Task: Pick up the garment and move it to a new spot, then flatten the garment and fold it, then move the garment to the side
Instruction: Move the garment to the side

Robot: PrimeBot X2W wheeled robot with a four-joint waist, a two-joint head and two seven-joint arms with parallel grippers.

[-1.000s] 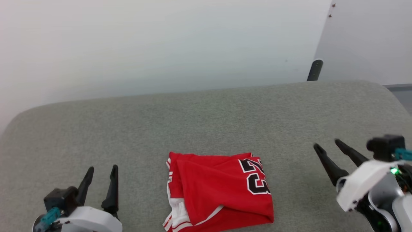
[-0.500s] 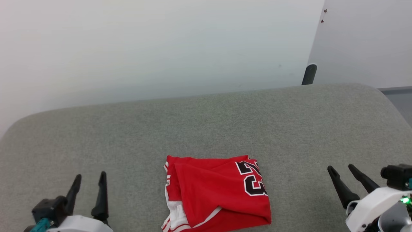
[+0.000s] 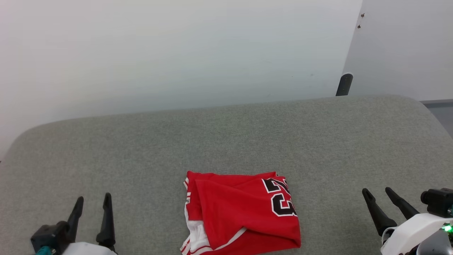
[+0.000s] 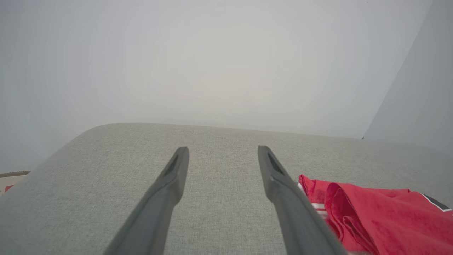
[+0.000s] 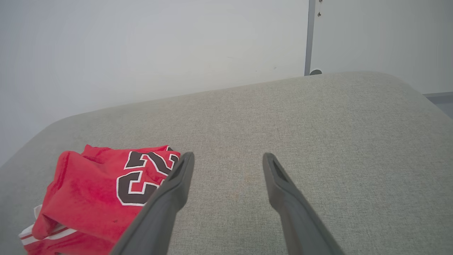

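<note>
Only legible marking: number 23 (image 3: 280, 197), black with white outline, on the red garment (image 3: 237, 216). It lies sideways in the head view, the upper digit partly cut off at the fold.

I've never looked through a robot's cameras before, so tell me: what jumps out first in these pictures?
The bright red garment, folded with a black number 23 showing, lies near the front middle of the grey cushioned surface. On either side, apart from it, the left gripper and the right gripper stand open and empty.
</note>
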